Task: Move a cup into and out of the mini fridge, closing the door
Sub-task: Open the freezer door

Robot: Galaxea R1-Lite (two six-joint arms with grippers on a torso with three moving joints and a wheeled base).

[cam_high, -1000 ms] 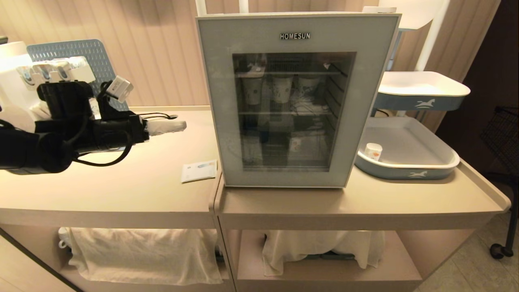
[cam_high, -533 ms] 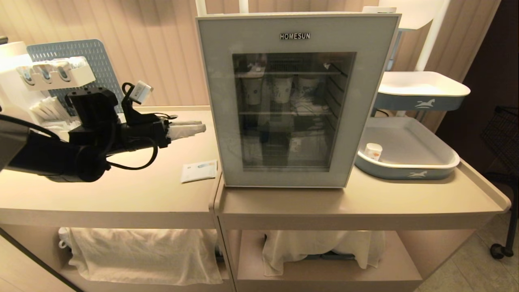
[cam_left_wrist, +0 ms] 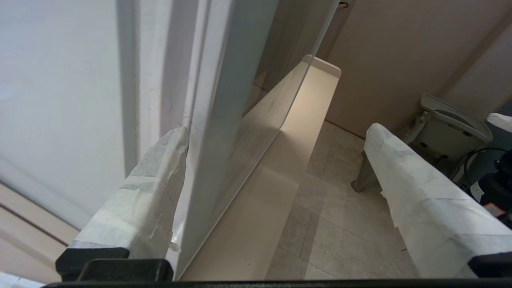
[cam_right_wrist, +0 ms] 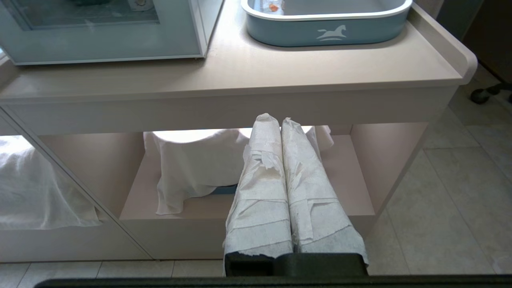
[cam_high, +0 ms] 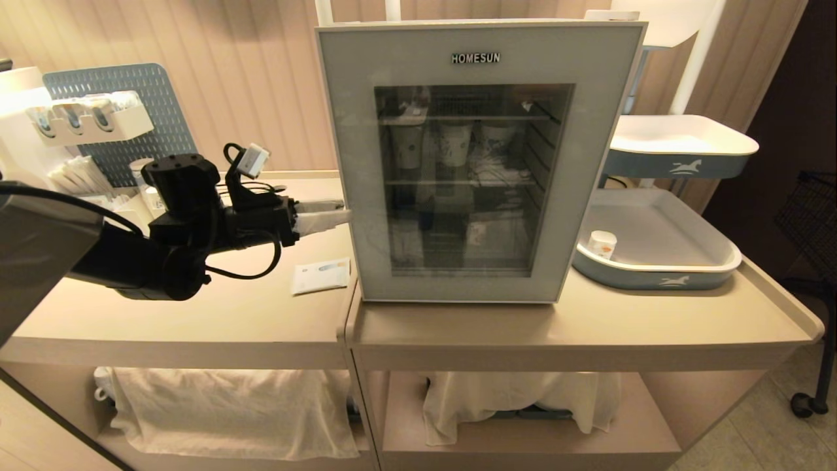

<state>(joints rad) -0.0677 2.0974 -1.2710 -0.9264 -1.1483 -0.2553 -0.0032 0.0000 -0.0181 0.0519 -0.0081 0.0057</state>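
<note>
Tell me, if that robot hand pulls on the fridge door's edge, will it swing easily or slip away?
The door looks flat, stiff and glass-fronted, so it should swing as one piece. Its smooth, handle-less edge may slip from the left hand's taped fingers.

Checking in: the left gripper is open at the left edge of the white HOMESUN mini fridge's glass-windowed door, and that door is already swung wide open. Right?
Not quite. The left gripper is open at the left edge of the grey-framed, glass-windowed door, but that door is shut, flat against the white mini fridge, not swung wide. The head view shows this; the left wrist view shows one paper-wrapped finger at the door's edge.
</note>
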